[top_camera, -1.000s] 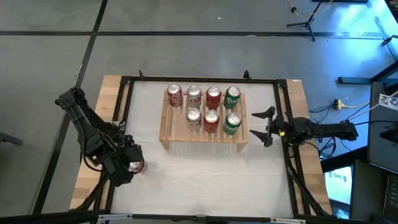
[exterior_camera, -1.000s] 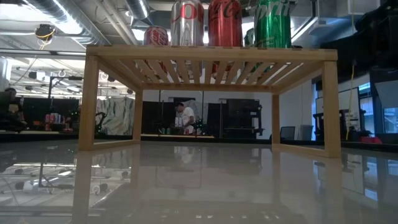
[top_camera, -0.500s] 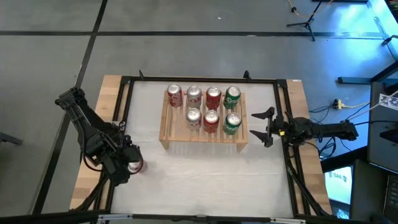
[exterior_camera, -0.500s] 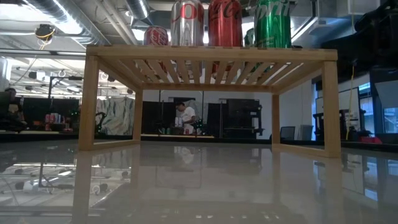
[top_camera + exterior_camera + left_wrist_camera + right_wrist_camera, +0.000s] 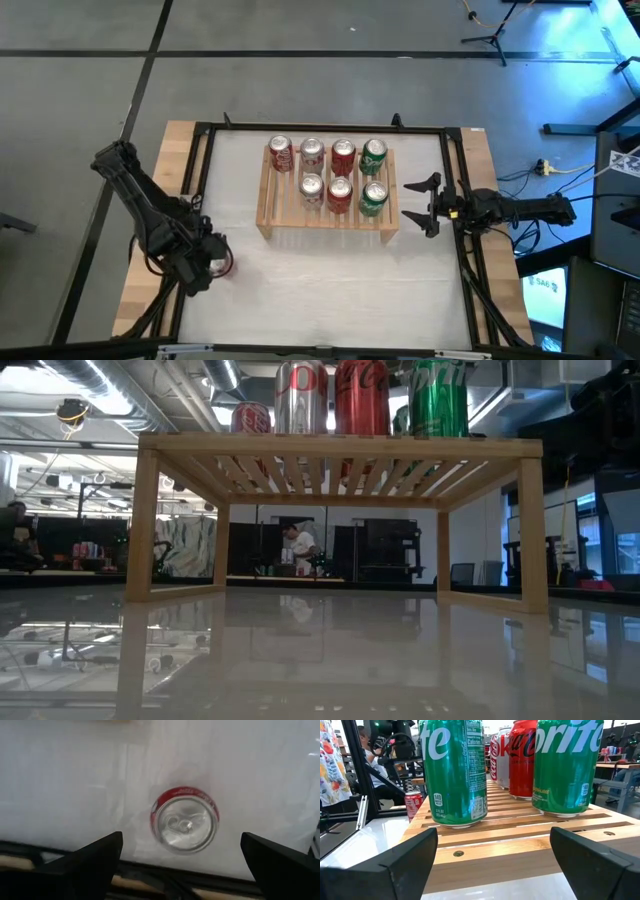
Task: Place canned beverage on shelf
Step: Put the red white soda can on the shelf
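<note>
A red can [image 5: 185, 825] stands upright on the white table near its left edge. It also shows in the high view [image 5: 224, 265] and far off in the right wrist view [image 5: 413, 802]. My left gripper [image 5: 203, 263] hangs over it, open, with its fingers [image 5: 90, 857] wide on either side and pointing down. The wooden shelf [image 5: 270, 205] stands at the table's middle and carries several upright cans, red, silver and green [image 5: 373, 197]. My right gripper [image 5: 425, 205] is open and empty, level beside the shelf's right end [image 5: 520, 845].
A black frame [image 5: 200, 140] runs round the white table top. The front row of the shelf has a free place at its left end [image 5: 280, 192]. The low view shows the shelf [image 5: 340, 445] from the front with open table beneath it. A person [image 5: 297, 545] stands far behind.
My left gripper has shifted a little over the red can and hides more of its top in the high view. The can has stayed in place.
</note>
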You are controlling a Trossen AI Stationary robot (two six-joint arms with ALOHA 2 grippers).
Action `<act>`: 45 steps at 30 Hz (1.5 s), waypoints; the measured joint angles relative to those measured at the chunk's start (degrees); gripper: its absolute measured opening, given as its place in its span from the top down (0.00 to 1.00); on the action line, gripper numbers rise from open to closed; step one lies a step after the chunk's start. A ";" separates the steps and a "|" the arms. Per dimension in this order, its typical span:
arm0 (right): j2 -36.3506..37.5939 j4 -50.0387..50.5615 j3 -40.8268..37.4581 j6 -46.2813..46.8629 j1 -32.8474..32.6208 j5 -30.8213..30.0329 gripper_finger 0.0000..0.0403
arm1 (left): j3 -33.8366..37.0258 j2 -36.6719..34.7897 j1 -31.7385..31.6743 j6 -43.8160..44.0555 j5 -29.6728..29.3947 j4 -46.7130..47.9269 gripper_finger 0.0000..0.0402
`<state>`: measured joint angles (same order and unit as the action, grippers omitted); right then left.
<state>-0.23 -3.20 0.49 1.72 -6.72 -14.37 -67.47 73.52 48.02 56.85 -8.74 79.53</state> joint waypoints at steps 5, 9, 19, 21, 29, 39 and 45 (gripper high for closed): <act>0.00 0.00 0.00 -0.02 0.00 0.00 0.05 | 3.80 0.02 -0.01 -0.49 0.55 -3.73 0.02; 0.00 0.00 0.00 -0.02 0.00 0.02 0.05 | 5.27 0.02 -0.01 -0.98 0.71 -3.69 0.02; -0.01 0.00 0.00 -0.04 0.00 0.04 0.05 | 12.04 0.02 0.01 -1.03 0.87 -8.88 0.02; 0.00 0.00 0.00 -0.04 0.00 0.04 0.05 | 13.35 0.02 0.01 -1.03 0.77 -10.24 0.02; -0.02 0.00 -0.01 -0.04 0.00 0.04 0.05 | 16.49 0.02 0.01 -1.01 0.75 -12.96 0.02; -0.02 0.00 -0.02 -0.04 0.00 0.07 0.05 | 16.49 0.02 -0.01 -0.29 -2.22 -13.92 0.02; 0.00 -0.01 -0.02 -0.05 0.00 0.07 0.05 | 16.49 0.02 -0.01 1.11 -4.36 -17.41 0.02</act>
<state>-0.23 -3.21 0.47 1.66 -6.72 -14.31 -50.98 73.54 48.01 57.96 -13.10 62.12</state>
